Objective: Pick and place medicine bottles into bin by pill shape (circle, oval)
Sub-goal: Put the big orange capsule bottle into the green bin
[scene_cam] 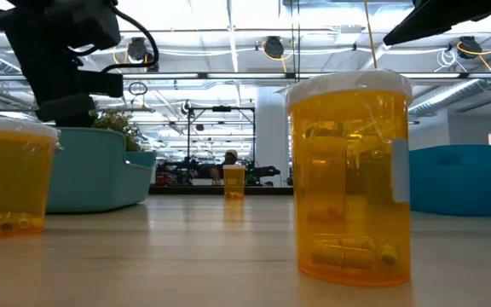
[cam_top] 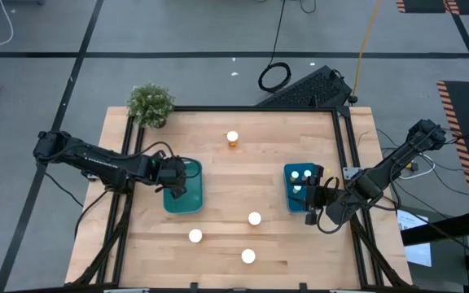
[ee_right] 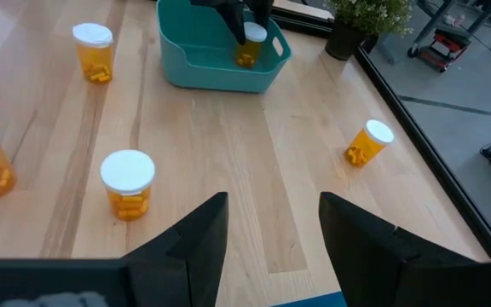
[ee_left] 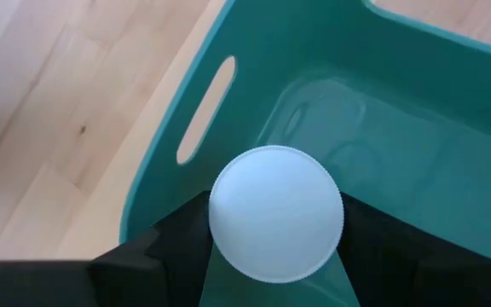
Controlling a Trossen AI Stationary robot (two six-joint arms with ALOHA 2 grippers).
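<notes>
My left gripper [cam_top: 173, 176] hangs over the teal bin [cam_top: 192, 195] at the table's left, shut on an amber medicine bottle with a white cap [ee_left: 275, 213]. My right gripper [ee_right: 271, 234] stands open and empty by the near side of the blue bin [cam_top: 288, 195] at the right, which holds three white-capped bottles [cam_top: 302, 174]. Several more amber bottles stand on the table: one far in the middle [cam_top: 233, 138], one at the centre [cam_top: 255, 218], and two near the front edge [cam_top: 195, 236] [cam_top: 248, 256]. My left gripper pinches the bottle between its two fingers [ee_left: 173, 247], at the cap [ee_left: 228, 230] or just below it. The fingers point down from above. The bottle stays upright, its amber body [ee_right: 246, 56] down between the bin's walls. Whether it stands on the bin's floor I cannot tell.
A potted plant [cam_top: 151, 104] stands at the table's far left corner. A black frame rail [cam_top: 255, 110] runs round the table's edge. The wooden top between the two bins is open apart from the standing bottles.
</notes>
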